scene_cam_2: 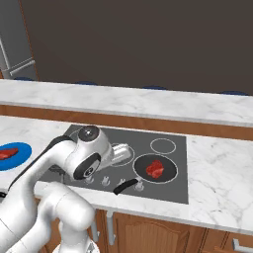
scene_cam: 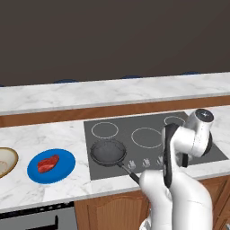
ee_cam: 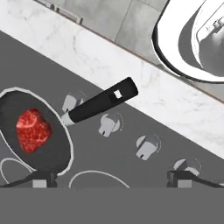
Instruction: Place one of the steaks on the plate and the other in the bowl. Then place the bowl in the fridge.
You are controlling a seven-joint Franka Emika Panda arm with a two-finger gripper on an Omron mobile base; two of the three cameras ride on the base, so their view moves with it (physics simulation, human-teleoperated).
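you have one steak [scene_cam: 48, 163] lying on the blue plate [scene_cam: 65, 168], which sits on the marble counter [scene_cam: 49, 132] to the left of the cooktop [scene_cam: 134, 121]. in the right base view that plate [scene_cam_2: 17, 155] shows at the left edge with its steak [scene_cam_2: 6, 153] on it. the tan bowl [scene_cam: 8, 161] with its brown rim is just left of the plate, cut by the frame edge, and you cannot tell from here whether anything lies in it.

the other steak [scene_cam_2: 155, 168] lies in the dark frying pan [scene_cam_2: 168, 173] on a front burner of the cooktop, the pan's black handle [scene_cam_2: 126, 185] pointing toward the front edge past the row of knobs [scene_cam_2: 105, 181]. in the hand view you see that steak [ee_cam: 33, 131] in the pan [ee_cam: 57, 148] at the left, the handle [ee_cam: 101, 101] running up to the right, and the knobs [ee_cam: 145, 147] below it.

the gripper [ee_cam: 111, 178] hangs above the cooktop with its jaws spread wide and nothing between them; one fingertip [ee_cam: 41, 178] shows over the pan's near rim, the other well to the right.

a strip of the grey fridge [scene_cam_2: 12, 44] shows at the top left of the right base view, beyond the raised marble ledge [scene_cam_2: 148, 101].
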